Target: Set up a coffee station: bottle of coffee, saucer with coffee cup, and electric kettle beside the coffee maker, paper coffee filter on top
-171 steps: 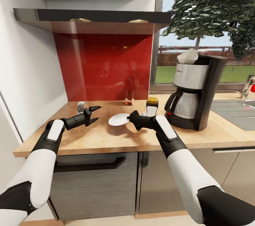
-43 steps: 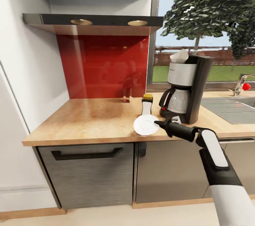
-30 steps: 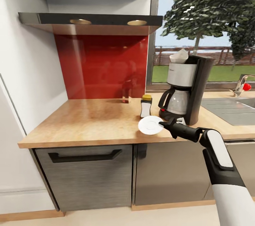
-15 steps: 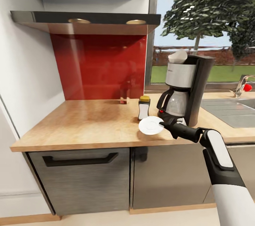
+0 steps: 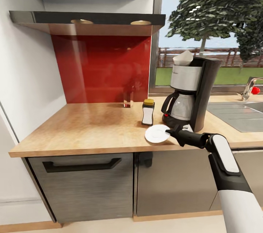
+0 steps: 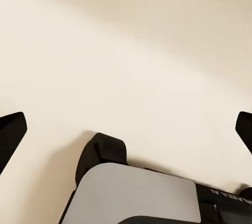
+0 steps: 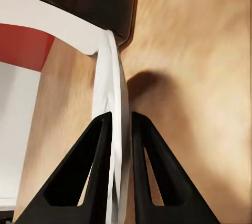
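Saucer [image 5: 156, 133]: rim pinched by right gripper [image 5: 171, 131], low over kitchen countertop [image 5: 91, 127], just before coffee maker [image 5: 193, 92].
Neighbour: bottle of coffee [image 5: 148, 112], near.
Left gripper [image 6: 126, 129]: spread, empty.
Risk: thin edge-hold slipping; saucer could tip.

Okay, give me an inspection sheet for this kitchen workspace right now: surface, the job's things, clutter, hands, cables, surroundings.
Surface: kitchen countertop, light wood, steel sink inset at the far right.
Job's things: coffee maker on the countertop with the paper coffee filter in its top; bottle of coffee upright beside it; saucer held tilted above the counter.
Clutter: small brownish glass object against the red backsplash.
Hands: right hand shut on the saucer's rim; left hand fingertips wide apart, over a plain pale surface.
Cables: nothing seen.
Surroundings: window with a tree outside, dark shelf above, grey cabinet fronts below.
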Robot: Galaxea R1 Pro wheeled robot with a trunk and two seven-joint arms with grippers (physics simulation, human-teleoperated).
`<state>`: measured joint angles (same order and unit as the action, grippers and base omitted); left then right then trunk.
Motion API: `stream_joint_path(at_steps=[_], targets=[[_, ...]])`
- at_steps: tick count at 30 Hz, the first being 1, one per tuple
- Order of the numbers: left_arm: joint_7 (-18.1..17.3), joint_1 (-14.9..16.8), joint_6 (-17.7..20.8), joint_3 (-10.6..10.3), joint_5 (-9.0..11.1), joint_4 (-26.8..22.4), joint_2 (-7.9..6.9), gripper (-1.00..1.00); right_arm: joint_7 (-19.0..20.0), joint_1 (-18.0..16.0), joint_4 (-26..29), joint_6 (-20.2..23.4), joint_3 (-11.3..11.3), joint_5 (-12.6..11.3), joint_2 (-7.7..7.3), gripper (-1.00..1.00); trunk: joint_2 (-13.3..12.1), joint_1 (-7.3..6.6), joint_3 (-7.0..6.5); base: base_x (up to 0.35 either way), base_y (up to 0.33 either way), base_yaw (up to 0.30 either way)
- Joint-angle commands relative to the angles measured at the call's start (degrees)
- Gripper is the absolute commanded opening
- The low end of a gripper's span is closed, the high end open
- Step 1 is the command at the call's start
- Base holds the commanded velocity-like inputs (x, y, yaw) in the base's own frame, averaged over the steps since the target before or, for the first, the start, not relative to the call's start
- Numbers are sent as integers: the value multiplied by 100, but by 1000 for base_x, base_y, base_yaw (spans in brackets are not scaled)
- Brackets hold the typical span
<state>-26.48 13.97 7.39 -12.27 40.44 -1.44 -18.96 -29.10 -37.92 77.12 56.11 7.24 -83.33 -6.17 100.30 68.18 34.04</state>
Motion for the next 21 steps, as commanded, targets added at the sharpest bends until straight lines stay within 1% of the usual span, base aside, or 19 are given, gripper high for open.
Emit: stream_joint_path(at_steps=[1, 9, 17, 21], targets=[[-15, 4, 43, -33, 61, -5, -3, 100, -49, -5, -24, 5, 2, -78, 1, -100, 3, -1, 6, 0, 0, 0], [-15, 3, 43, -31, 61, -5, -3, 100, -52, -5, -80, 5, -3, -78, 1, -100, 3, -1, 6, 0, 0, 0], [-15, 0, 43, -30, 61, -5, -3, 100, -52, -5, -85, 5, -2, -78, 1, -100, 3, -1, 6, 41, -3, 0], [-15, 1, 43, -30, 61, -5, -3, 100, -52, -5, -90, 5, -1, -78, 1, -100, 3, -1, 6, 79, -62, 0]])
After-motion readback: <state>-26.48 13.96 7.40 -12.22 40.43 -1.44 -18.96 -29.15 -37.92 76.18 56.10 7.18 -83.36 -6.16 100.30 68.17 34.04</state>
